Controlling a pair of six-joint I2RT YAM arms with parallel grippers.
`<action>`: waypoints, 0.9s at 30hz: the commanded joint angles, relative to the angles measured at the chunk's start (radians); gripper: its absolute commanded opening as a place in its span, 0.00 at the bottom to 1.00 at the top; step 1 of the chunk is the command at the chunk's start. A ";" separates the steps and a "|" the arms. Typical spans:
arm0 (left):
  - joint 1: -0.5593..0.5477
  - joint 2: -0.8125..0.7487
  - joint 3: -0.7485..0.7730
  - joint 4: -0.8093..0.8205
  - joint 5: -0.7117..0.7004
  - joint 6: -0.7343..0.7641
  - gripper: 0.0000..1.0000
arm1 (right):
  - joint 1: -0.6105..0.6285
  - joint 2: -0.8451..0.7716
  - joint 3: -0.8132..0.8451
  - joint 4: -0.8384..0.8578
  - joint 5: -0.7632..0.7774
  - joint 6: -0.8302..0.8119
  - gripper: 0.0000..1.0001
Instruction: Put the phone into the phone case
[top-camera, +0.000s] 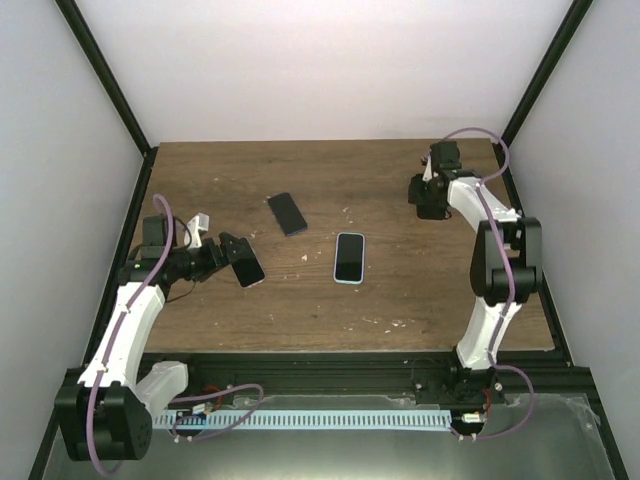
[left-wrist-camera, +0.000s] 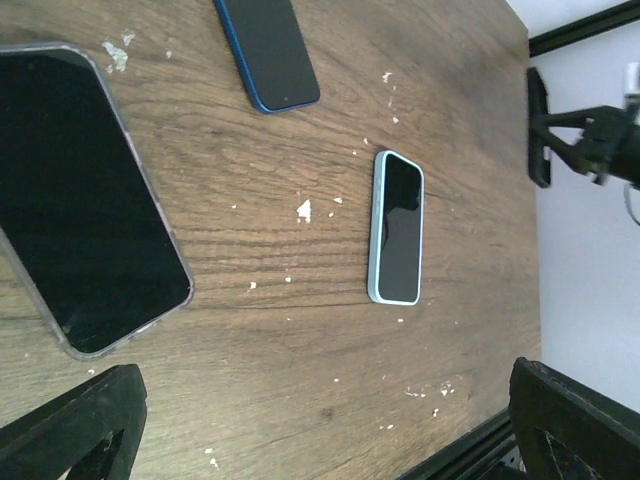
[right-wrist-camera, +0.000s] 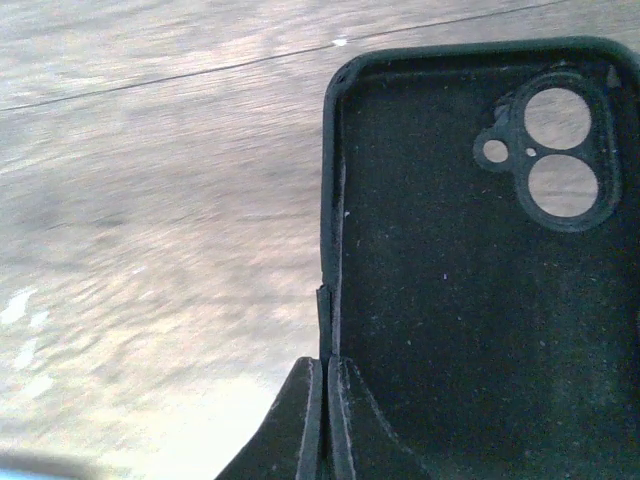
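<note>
1. While the right gripper (right-wrist-camera: 327, 370) sits at the far right of the table (top-camera: 400, 310), its fingers are clamped on the edge of the black phone case (right-wrist-camera: 470, 300), hollow side facing the wrist cam.
2. Left gripper (top-camera: 232, 252) is spread wide, gripping nothing, just beside a clear-cased phone (left-wrist-camera: 80, 200).
3. 2 more lie flat mid-table: a dark blue phone (top-camera: 288, 213) and a light blue phone (top-camera: 349, 257), both well apart from the case.
</note>
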 joint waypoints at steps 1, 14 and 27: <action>-0.003 0.002 0.015 -0.040 -0.030 -0.010 1.00 | 0.070 -0.162 -0.092 0.026 -0.082 0.071 0.01; -0.003 0.008 0.051 -0.063 -0.104 -0.008 1.00 | 0.408 -0.403 -0.316 0.109 -0.167 0.274 0.01; -0.003 -0.037 0.018 -0.071 -0.164 -0.032 0.98 | 0.667 -0.339 -0.374 0.237 -0.132 0.469 0.01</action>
